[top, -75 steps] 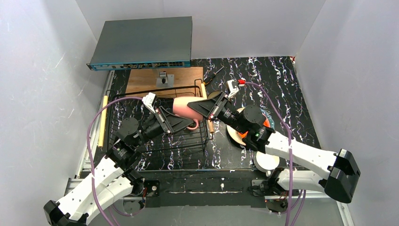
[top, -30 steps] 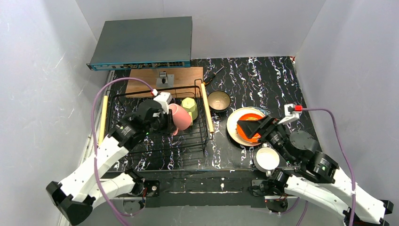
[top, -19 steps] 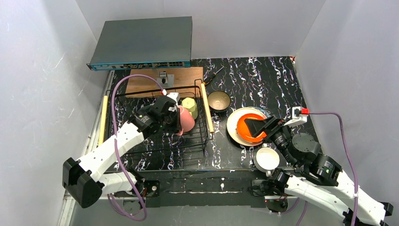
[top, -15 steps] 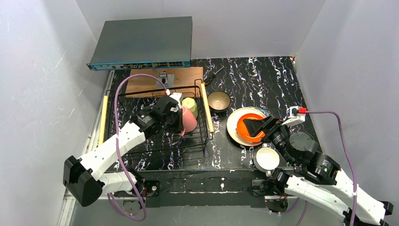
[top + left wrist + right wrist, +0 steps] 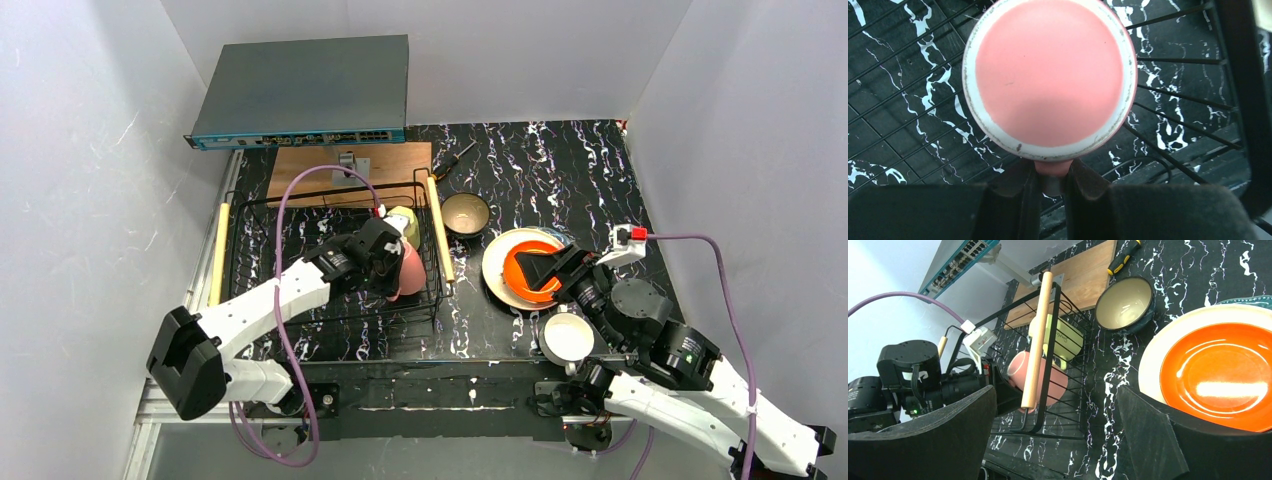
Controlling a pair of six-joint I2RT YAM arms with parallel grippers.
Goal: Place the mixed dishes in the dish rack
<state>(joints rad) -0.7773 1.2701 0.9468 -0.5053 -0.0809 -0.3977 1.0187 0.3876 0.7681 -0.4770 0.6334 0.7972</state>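
The pink mug (image 5: 1048, 75) hangs bottom up over the wire floor of the dish rack (image 5: 217, 255), near its right wall. My left gripper (image 5: 1052, 175) is shut on the mug's handle. From above, the left gripper (image 5: 386, 262) sits just left of the pink mug (image 5: 410, 270), with the yellow-green mug (image 5: 403, 222) right behind it in the rack. My right gripper (image 5: 545, 272) stands open, holding nothing, over the orange plate (image 5: 522, 280), which lies on the cream plate (image 5: 497, 262). The bowl (image 5: 466, 212) and white cup (image 5: 567, 338) stand on the table.
A teal plate edge (image 5: 1248, 300) peeks from under the cream plate (image 5: 1158, 355). A wooden board (image 5: 350, 160) and a screwdriver (image 5: 452, 158) lie behind the rack. A grey network switch (image 5: 305, 90) fills the back left. White walls close in on both sides.
My left arm has carried the pink mug a little to the right inside the rack, still beside the yellow-green mug near the right wall. The right arm has hardly moved.
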